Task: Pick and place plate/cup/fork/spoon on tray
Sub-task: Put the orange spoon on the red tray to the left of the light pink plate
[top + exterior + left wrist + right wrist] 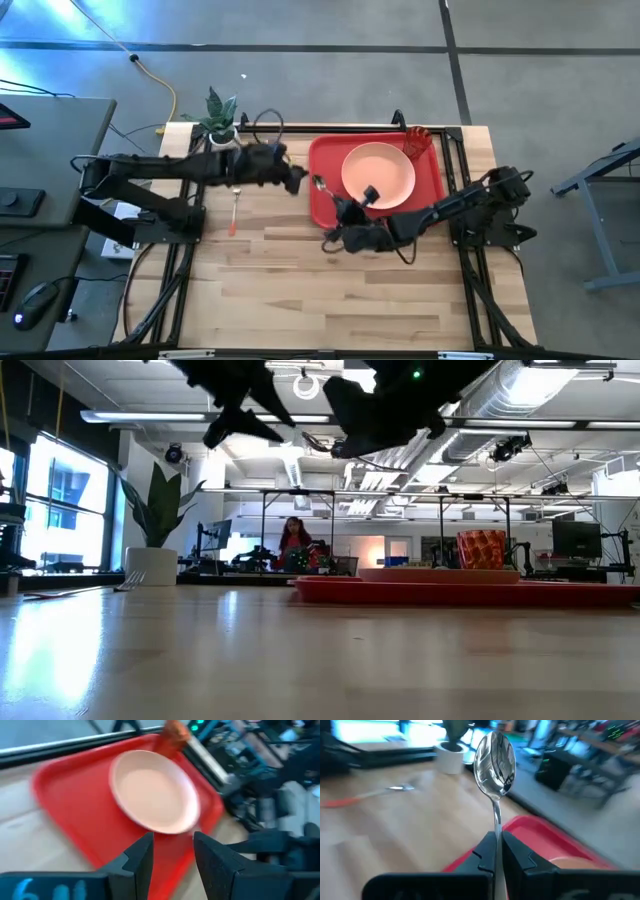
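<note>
1. Silver metal fills the right wrist view: the spoon [495,762] stands with its bowl away from the camera, its stem pinched between the fingers of the right pincer [496,851], which is clamped shut on it.
2. From above, the same spoon [330,192] reads as a short slanted line over the near-left part of the tray [325,205], bowl toward the left arm, its handle end hidden in the right pincer [348,210].
3. The high view shows the fork [234,208], lying on the bare bench [330,290] left of the tray, long axis running near to far, tines at the far end and orange handle nearest.
4. The left wrist view shows the left pincer [172,855] with a moderate gap between its fingers and nothing in it, hovering over the tray's edge, the plate [155,790] lying flat on the tray beyond.
5. The cup [417,140] sits at the tray's far right corner, beside the plate.
6. The low view adds a potted plant [155,525] at the bench's far edge and a person [293,540] in the room behind.
</note>
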